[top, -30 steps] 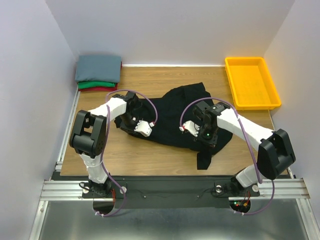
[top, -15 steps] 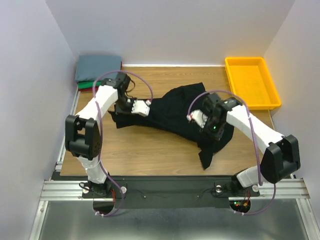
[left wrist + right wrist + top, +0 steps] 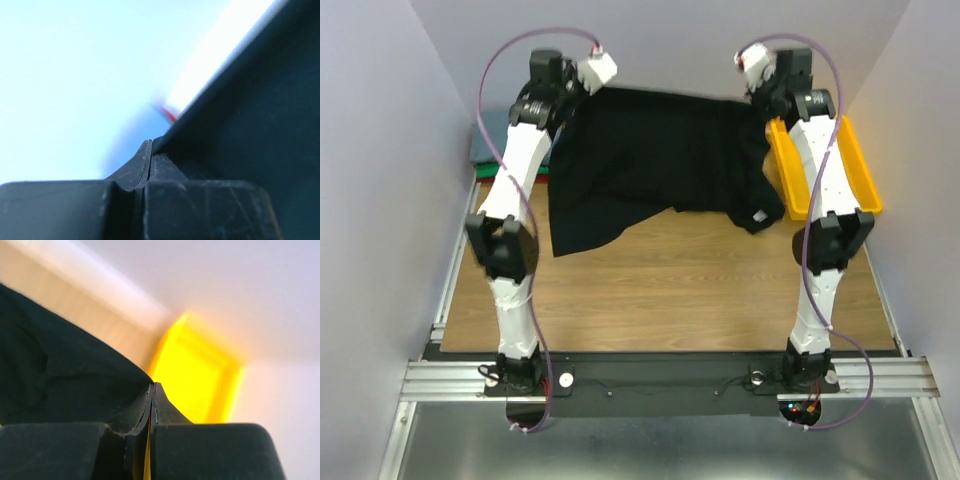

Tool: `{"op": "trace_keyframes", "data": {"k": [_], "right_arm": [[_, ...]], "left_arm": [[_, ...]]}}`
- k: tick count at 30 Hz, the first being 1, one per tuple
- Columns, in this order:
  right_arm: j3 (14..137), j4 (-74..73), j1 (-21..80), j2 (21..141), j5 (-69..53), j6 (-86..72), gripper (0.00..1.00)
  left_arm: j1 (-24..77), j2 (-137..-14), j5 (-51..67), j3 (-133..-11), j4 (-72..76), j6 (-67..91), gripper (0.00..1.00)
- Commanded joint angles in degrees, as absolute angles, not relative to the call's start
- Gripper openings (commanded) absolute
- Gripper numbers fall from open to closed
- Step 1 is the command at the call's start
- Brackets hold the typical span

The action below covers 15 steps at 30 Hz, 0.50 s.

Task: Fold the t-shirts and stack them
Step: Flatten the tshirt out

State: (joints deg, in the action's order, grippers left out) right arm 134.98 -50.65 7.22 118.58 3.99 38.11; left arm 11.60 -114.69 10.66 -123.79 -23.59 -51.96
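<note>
Black t-shirt point(image 3: 650, 150) now hangs raised beside the yellow bin point(image 3: 865, 192).

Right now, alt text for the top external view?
Two arms hold a black t-shirt spread between them above the wooden table, the left fingers and right fingers pinching its top corners. Its lower edge hangs uneven; a yellow bin at the right is partly hidden by the right arm.

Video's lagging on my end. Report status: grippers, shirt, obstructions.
Left gripper and right gripper both shut on black t-shirt, edges pinched. Shirt held up, spread wide between arms. Yellow bin close beside cloth at right arm.
</note>
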Motion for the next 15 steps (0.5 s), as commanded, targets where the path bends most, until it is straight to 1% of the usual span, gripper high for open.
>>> {"op": "trace_keyframes", "data": {"k": [1,2,3,4,5,6,8,11,13,14,15], "right_arm": [[160.9,-40.2,5.4,125.4,14.1,39.2,0.01],[161.3,-33.6,5.3,123.8,14.8,39.5,0.01],[156.1,-29.7,5.3,121.4,15.8,38.3,0.01],[151.8,-25.5,5.2,118.3,15.7,37.9,0.01],[147.3,-16.7,5.3,114.5,15.5,37.6,0.0],[137.6,-12.5,5.3,107.9,14.3,37.3,0.01],[133.0,-6.6,5.4,103.6,12.8,37.5,0.0],[131.4,-6.6,5.3,102.1,12.6,37.1,0.01],[127.7,-6.8,5.3,100.6,10.6,37.4,0.0],[122.8,-8.7,5.3,99.6,9.1,37.1,0.01],[120.6,-12.1,5.4,98.9,2.7,37.4,0.01]], "left_arm": [[7.7,-123.0,0.5,-151.4,-2.9,-34.6,0.0],[7.6,-123.3,-1.6,-152.9,0.8,-34.0,0.0],[7.4,-120.6,-2.2,-150.8,5.1,-33.4,0.0],[7.1,-118.1,-2.2,-147.3,14.5,-31.3,0.0],[6.9,-115.0,-1.7,-142.7,19.9,-30.8,0.0],[6.4,-109.4,-0.3,-132.9,25.2,-30.4,0.0],[6.0,-106.1,2.2,-126.9,33.6,-29.7,0.0],[5.0,-105.6,3.7,-128.1,32.4,-29.1,0.0],[4.6,-104.2,6.3,-124.8,30.9,-29.3,0.0],[4.5,-103.5,8.0,-120.4,27.7,-31.0,0.0],[4.4,-101.5,10.4,-117.0,26.6,-31.9,0.0]]}}
